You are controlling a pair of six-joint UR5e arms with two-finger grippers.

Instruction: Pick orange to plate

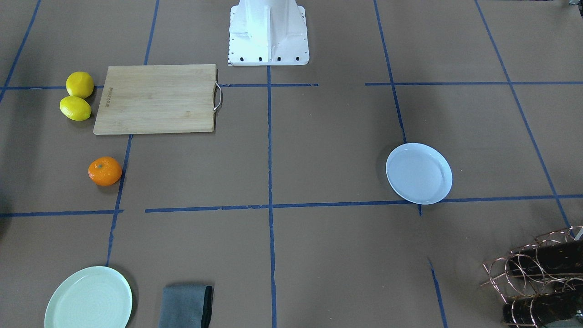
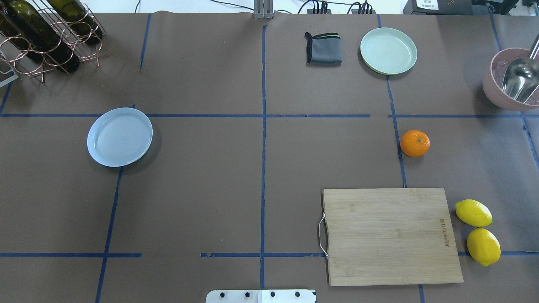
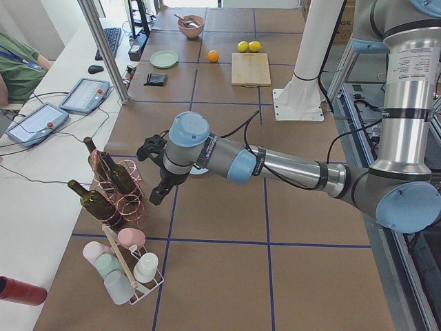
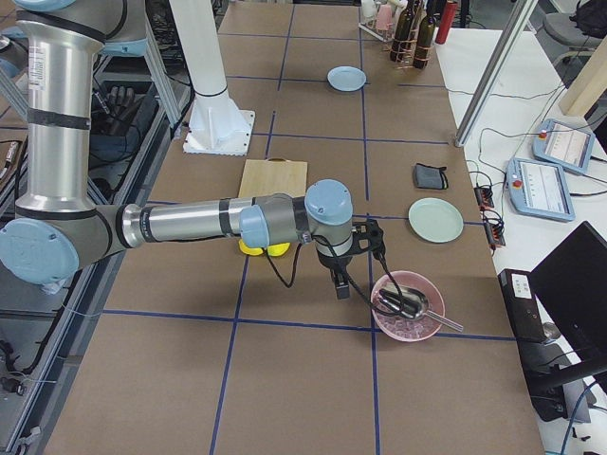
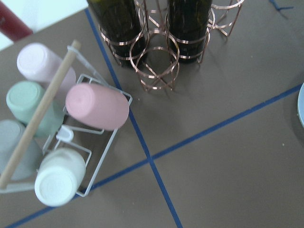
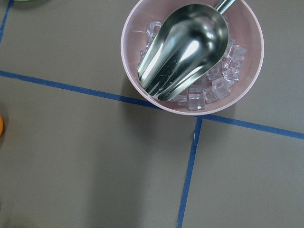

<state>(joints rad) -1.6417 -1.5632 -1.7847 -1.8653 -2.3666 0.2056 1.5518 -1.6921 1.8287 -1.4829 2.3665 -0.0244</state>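
The orange point(image 2: 414, 143) lies alone on the brown table, on the robot's right side, beyond the cutting board; it also shows in the front view point(image 1: 105, 171). The pale bluish-white plate point(image 2: 120, 136) sits empty on the left side point(image 1: 419, 173). My left gripper point(image 3: 154, 172) hangs above the table near the wine rack, by the plate. My right gripper point(image 4: 355, 260) hovers beside the pink bowl, close to the orange. Both grippers show only in the side views, and both are open. Neither holds anything that I can see.
A wooden cutting board point(image 2: 391, 235) with two lemons point(image 2: 478, 231) beside it lies near the robot's base. A pale green plate point(image 2: 388, 51) and a folded grey cloth point(image 2: 323, 48) sit at the far edge. A pink bowl point(image 6: 142, 19) holds ice and a scoop. A wine rack point(image 2: 42, 38) and a cup rack point(image 5: 57, 137) stand far left.
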